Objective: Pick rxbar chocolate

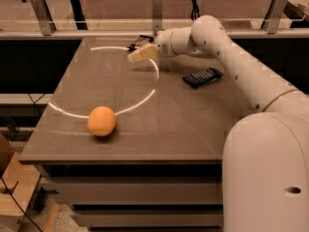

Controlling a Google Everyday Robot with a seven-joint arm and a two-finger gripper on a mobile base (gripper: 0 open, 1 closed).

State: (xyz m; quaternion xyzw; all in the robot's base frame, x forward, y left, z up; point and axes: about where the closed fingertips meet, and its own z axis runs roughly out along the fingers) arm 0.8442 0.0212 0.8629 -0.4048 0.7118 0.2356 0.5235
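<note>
The rxbar chocolate [142, 40] is a small flat black bar lying near the far edge of the table, partly hidden behind my gripper. My gripper [140, 55] reaches in from the right on the white arm [227, 47]. It hovers just in front of the bar and slightly to its right, close above the table top. Nothing shows in its grasp.
An orange [102, 121] sits at the front left of the brown table [159, 139]. A dark blue wrapped bar [203, 76] lies right of centre, under the arm. A bright curved light reflection crosses the table top. A railing with posts runs behind the table.
</note>
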